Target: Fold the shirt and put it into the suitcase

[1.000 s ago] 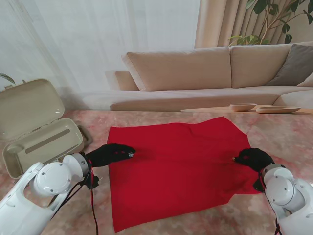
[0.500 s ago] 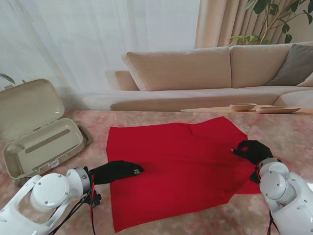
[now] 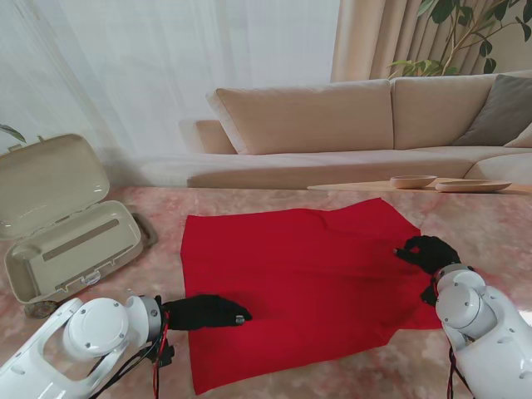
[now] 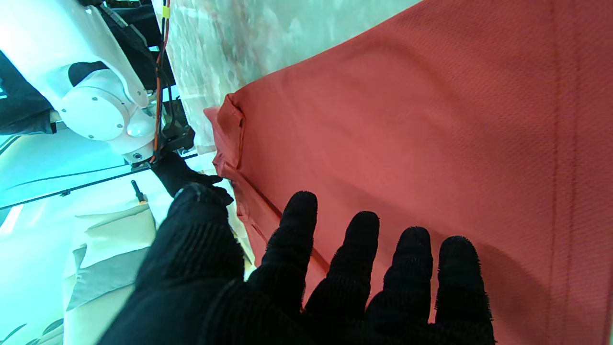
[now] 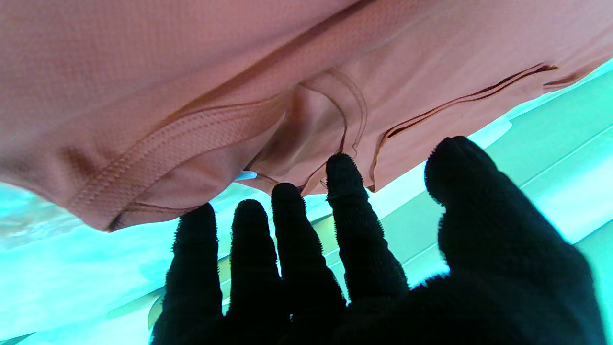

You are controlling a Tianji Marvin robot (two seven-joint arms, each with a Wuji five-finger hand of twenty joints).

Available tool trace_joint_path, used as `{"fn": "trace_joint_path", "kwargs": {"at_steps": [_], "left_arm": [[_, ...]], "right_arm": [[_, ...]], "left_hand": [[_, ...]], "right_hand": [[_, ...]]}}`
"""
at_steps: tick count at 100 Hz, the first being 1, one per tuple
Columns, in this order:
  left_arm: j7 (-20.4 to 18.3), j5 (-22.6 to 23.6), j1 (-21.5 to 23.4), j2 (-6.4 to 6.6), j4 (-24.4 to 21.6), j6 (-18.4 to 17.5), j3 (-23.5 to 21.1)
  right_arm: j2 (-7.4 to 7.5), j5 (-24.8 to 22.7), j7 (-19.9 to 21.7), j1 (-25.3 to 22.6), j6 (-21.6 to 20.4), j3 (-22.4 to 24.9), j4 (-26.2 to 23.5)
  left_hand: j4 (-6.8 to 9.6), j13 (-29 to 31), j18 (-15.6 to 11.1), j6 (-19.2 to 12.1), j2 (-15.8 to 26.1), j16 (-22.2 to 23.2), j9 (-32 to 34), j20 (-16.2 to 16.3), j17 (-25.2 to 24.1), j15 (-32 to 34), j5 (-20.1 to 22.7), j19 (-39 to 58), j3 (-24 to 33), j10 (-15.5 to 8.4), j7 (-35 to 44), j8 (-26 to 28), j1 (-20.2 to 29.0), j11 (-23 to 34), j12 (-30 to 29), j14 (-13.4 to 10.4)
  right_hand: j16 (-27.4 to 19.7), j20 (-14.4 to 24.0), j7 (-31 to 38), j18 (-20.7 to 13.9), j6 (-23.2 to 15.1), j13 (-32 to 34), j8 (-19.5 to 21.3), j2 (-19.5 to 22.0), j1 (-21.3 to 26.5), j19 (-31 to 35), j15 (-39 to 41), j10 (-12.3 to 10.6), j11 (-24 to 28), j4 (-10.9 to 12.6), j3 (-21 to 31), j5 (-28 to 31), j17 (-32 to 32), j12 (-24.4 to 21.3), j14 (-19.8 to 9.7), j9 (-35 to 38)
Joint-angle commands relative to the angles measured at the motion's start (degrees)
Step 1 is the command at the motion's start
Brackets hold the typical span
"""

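The red shirt (image 3: 307, 283) lies spread flat on the pink marble table (image 3: 490, 224). My black-gloved left hand (image 3: 208, 312) hovers over the shirt's near left part, fingers straight and apart, holding nothing; the left wrist view shows those fingers (image 4: 359, 249) over the red cloth (image 4: 431, 120). My right hand (image 3: 426, 252) sits at the shirt's right edge. In the right wrist view its fingers (image 5: 287, 230) are spread beside the shirt's folded hem and seams (image 5: 191, 72), with no cloth between them. The open beige suitcase (image 3: 75, 249) stands at the far left, its lid (image 3: 46, 179) raised.
A beige sofa (image 3: 332, 125) runs behind the table. Wooden bowls (image 3: 413, 180) sit on a low board at the back right. A plant (image 3: 465, 33) hangs at the upper right. Bare marble shows between the shirt and the suitcase.
My left hand has moved nearer to me over the shirt's left side. My right hand has shifted slightly farther from me at the right edge. The shirt looks unchanged.
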Motion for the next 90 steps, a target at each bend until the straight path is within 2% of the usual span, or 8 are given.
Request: {"fn": "trace_joint_path", "kwargs": {"at_steps": [1, 35, 57, 90], "left_arm": [[-0.1, 0.5, 0.3, 0.28, 0.6, 0.4, 0.3], [-2.0, 6.8, 0.8, 1.14, -0.1, 0.3, 0.7], [-2.4, 14.6, 3.4, 1.48, -1.7, -0.5, -1.0], [-3.4, 19.3, 5.0, 1.62, -1.5, -0.5, -3.5]], "right_arm": [[-0.24, -0.1, 0.9, -0.5, 0.4, -0.1, 0.3], [0.01, -0.5, 2.0, 0.2, 1.6, -1.0, 1.4], [0.02, 0.2, 2.4, 0.8, 2.3, -1.8, 2.6], [0.27, -0.3, 3.8, -0.4, 2.1, -1.3, 0.6]], "left_hand": [[0.77, -0.7, -0.3, -0.7, 1.1, -0.2, 0.7, 0.5, -0.5, -0.5, -1.7, 1.8, -2.3, 0.5, -0.7, -0.2, -0.7, 0.3, -0.2, 1.3], [0.80, -0.7, -0.4, -0.9, 1.4, -0.1, 0.7, 0.4, -0.5, -0.5, -2.2, 1.9, -2.3, 0.5, -0.8, -0.2, -1.0, 0.4, -0.2, 1.3], [0.81, -0.6, -0.5, -1.1, 0.9, -0.1, 0.8, 0.3, -0.5, -0.4, -2.4, 1.8, -2.4, 0.2, -0.8, -0.1, -1.0, 0.6, -0.2, 1.1], [0.79, -0.4, -0.6, -1.3, 0.0, -0.1, 0.8, 0.2, -0.4, -0.4, -2.7, 1.7, -2.4, -0.5, -0.6, 0.1, -0.8, 1.0, -0.1, 0.6]], "right_hand": [[0.2, 1.1, 0.3, 0.0, -0.3, -1.5, 0.7, -0.2, 0.1, -1.0, -0.3, -0.1, 0.3, 1.5, 0.6, -1.3, -0.7, 0.3, -0.7, -0.9], [0.3, 1.2, 0.4, 0.1, -0.8, -1.5, 0.7, -0.4, -0.5, -0.9, -0.3, -0.3, -0.3, 1.3, 0.8, -1.1, -0.8, -0.1, -0.7, -0.8], [0.4, 1.3, 0.5, 0.2, -0.7, -1.3, 0.7, -0.8, -0.7, -0.9, -0.3, -0.1, -0.4, 1.3, 1.5, -0.8, -0.7, 0.0, -0.5, -0.5], [0.3, 1.2, 0.5, 0.3, -0.2, -1.2, 0.7, -0.6, -0.6, -1.0, -0.2, 0.1, 0.1, 0.9, 2.1, -0.8, -0.6, 0.2, -0.4, -0.6]]}}
